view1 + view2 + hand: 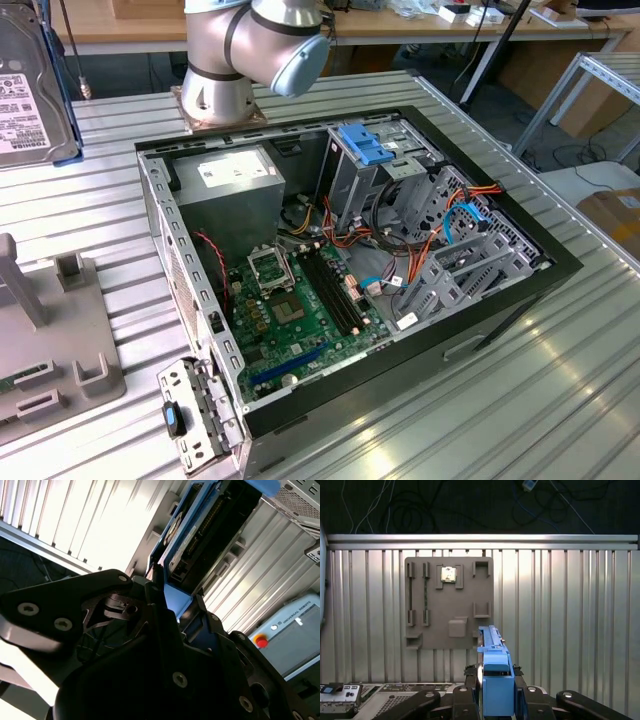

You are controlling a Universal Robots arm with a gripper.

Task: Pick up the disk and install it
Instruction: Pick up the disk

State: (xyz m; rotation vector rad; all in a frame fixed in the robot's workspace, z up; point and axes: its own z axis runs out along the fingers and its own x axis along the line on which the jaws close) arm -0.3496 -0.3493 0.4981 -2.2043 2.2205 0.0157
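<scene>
On the ribbed metal table [540, 400] sat the open computer case [470, 335], grey fixture plate [450, 602] beside it; outside the case, at the exterior view's left, gripper [496, 675] was clamped on the disk [491, 637], blue carrier edge-on between its fingers

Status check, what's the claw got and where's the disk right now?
Status: claw shut on the disk. Disk held clear of the table, outside the open computer case. Nothing else touching it.

My ribbed metal table [560, 390] has the open PC case [400, 362] sitting on it; grey fixture board [60, 320] lies near the case.
</scene>
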